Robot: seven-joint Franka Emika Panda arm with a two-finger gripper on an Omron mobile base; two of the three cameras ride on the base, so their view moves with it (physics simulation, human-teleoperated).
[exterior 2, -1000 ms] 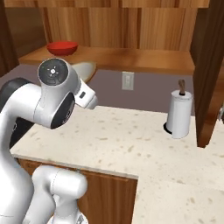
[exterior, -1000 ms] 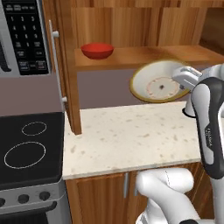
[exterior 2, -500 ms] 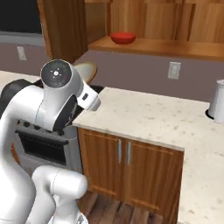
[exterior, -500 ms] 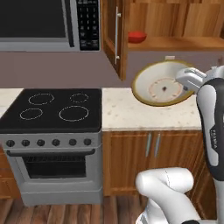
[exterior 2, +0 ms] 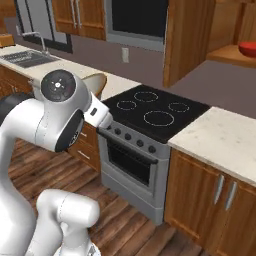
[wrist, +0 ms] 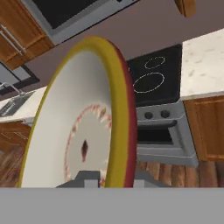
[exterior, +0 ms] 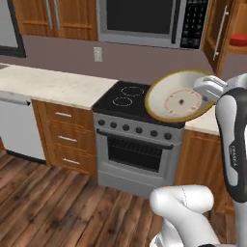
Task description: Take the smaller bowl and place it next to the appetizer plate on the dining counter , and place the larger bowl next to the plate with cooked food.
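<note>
I've got the larger bowl [exterior: 179,98] clamped in the hand [exterior: 208,89], jaws narrow on its rim at the right edge as the left base view shows it. The bowl is carried up on edge, well off any surface, with its cream ringed inside facing the left base camera and the olive-gold rim [wrist: 114,87] running round it. In the hand view the rim runs up from between the fingertips and the ringed inside [wrist: 83,144] faces left; the fingertips themselves are mostly cut off at the bottom, so I can't read the pad contact exactly.

Behind the bowl sits the black stove [exterior: 126,99] with its oven front below, a pale speckled worktop [exterior: 53,84] to its left and a microwave [exterior: 149,19] above. In the right base view the bowl's edge [exterior 2: 95,82] just peeks out behind the arm's big joint, in front of the worktop with the sink [exterior 2: 29,57].

The smaller bowl [exterior 2: 247,48], red, sits on a wooden shelf [exterior 2: 230,55] at the upper right of the right base view, well apart from the hand; I also see its red edge [exterior: 239,40] at the right border of the left base view.
</note>
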